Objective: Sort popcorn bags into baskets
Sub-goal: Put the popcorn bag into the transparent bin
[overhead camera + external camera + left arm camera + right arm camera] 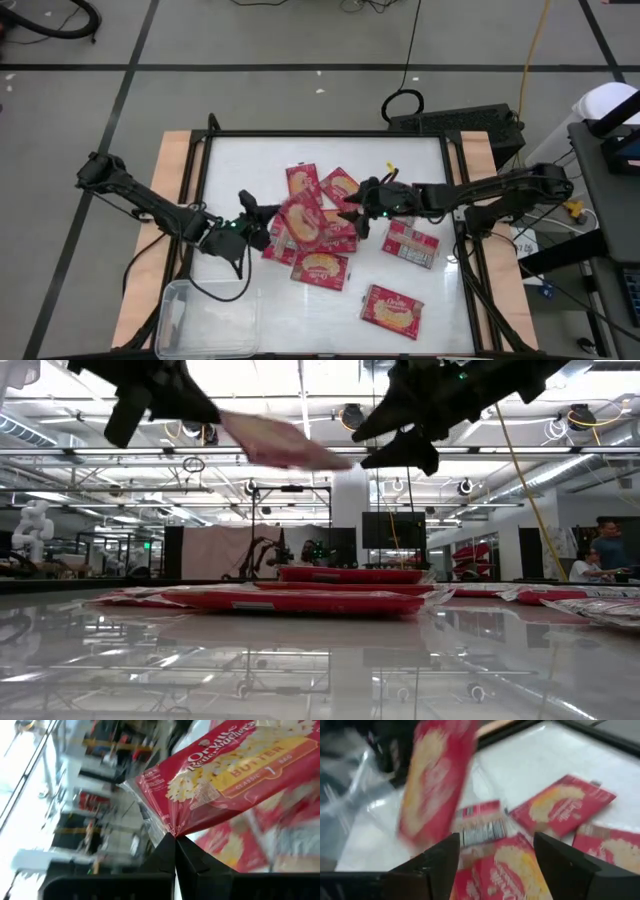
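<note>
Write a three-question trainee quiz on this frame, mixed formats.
1. True or false: the left tool is shut on a flat red popcorn packet lifted off the table.
2. Multiple choice: the clear shallow plastic tub sits A) under the right tool, B) at the table's near-left corner, below the left arm in the high view, C) on the packet pile.
3. Fill in: the right tool's fingers are ____ and hold nothing.

Key: 1 true; 2 B; 3 open.
</note>
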{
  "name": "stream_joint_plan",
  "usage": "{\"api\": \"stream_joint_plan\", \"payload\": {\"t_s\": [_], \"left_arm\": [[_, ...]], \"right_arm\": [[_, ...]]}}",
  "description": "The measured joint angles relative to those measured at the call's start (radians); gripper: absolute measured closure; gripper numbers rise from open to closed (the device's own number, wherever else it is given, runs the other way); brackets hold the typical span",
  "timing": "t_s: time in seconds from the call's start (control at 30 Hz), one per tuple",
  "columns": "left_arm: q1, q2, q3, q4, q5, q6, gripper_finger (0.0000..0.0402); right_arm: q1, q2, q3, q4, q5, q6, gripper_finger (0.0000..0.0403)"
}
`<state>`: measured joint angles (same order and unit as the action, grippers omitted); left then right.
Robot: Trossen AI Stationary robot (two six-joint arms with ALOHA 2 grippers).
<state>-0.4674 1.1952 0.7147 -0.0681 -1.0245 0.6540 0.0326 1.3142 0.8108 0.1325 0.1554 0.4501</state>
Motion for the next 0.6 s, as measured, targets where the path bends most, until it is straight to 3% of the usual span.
{"api": "stream_joint_plan", "payload": {"t_s": [0.13,0.2,0.37,0.6], "left_arm": [[0.017,0.029,0.001,0.143,0.14,0.097,0.0401],[0.024,0.049,0.001,0.191,0.186,0.149,0.0401],[0.028,0.078,0.001,0.24,0.187,0.206,0.0401],[0.03,0.077,0.001,0.255,0.187,0.218,0.04]], "right_arm": [[-0.016,0.014,0.0,0.105,-0.017,0.007,0.0142],[-0.021,0.047,0.0,0.174,-0.083,0.01,0.0137],[-0.014,0.132,0.0,0.305,-0.209,0.01,0.0134],[-0.01,0.19,0.0,0.326,-0.236,0.018,0.0148]]}}
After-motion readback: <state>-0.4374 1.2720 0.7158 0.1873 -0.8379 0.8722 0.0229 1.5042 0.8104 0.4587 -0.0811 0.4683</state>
